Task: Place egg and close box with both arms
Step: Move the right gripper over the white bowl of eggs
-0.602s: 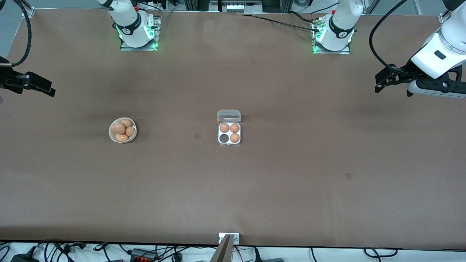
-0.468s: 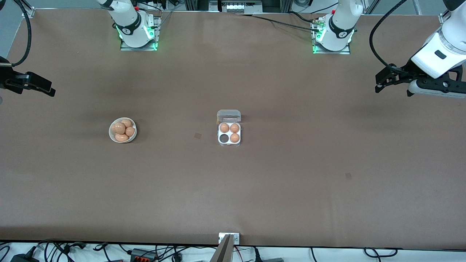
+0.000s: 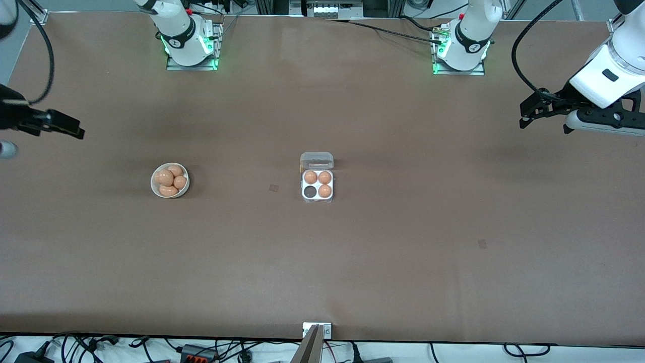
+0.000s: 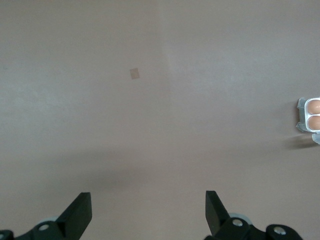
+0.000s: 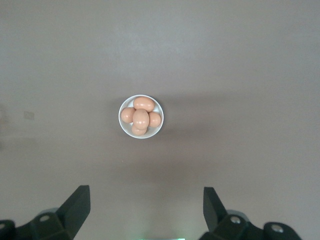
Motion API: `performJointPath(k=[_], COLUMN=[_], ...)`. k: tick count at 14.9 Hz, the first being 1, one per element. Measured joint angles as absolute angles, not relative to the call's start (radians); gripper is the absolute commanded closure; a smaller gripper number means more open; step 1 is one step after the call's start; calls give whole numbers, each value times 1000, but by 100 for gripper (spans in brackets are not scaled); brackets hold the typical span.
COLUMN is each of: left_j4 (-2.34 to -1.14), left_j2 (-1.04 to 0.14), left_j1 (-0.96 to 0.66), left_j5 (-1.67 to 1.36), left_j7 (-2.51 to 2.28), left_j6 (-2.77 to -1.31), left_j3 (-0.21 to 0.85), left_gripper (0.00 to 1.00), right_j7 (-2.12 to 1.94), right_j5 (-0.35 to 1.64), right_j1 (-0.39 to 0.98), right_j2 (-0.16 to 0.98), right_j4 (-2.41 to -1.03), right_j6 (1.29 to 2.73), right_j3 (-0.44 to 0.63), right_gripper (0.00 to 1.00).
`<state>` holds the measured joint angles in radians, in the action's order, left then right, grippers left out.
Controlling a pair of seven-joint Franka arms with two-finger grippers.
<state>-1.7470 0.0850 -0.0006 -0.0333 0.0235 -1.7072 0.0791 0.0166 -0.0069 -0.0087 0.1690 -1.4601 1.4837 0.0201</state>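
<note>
Brown bench, both arms drawn back to their own ends, both up in the air. Left arm bends in from the left arm's end of the bench, forearm sloping down, wrist turned so the left gripper hangs over bare bench top well apart from everything; in its wrist view the left gripper has its two black fingers spread wide with nothing between them. Right gripper pokes out over the bench at the right arm's end, not far from the bowl; in its own wrist view the right gripper likewise shows its fingers wide apart and empty, looking down on the bowl. Egg carton sits near the middle of the bench, clear lid swung open and lying on the side toward the robot bases. Three brown eggs in the white tray; the fourth cell, nearer the front camera and toward the right arm's end, is dark and unfilled. White bowl of brown eggs stands toward the right arm's end, well apart from the carton.
</note>
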Motion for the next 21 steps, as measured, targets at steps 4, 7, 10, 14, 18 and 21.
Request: performJointPath(k=[4,7,10,14,18,21], left_j4=[-1747,-1747,-1747,-1747,-1747,-1747], left_j2=[85,85,85,85,85,85], left_j1=[-1,-1,-1,-1,-1,-1], left_j5=[-33,-33,-33,-33,-33,-33], left_j7=[24,24,24,24,24,24], left_j6=[-1707,-1706,-1705,-1705,-1705,-1705], left_j3=[80,80,80,80,80,80], left_gripper=[0,0,0,0,0,0], right_j7=[-5,-7,-9,-10,-10,-10], right_j5=[-19,-24,-25,-25,-25,-25], right_j1=[-10,-10,-8,1,14,33], right_j2=[211,216,215,212,212,215], right_j4=[-1546,-1652,-1779,-1915,-2027,-2073], right_j6=[1581,1705,1849,1995,2138,2189], right_j3=[21,21,21,18,13,13], right_gripper=[0,0,0,0,0,0])
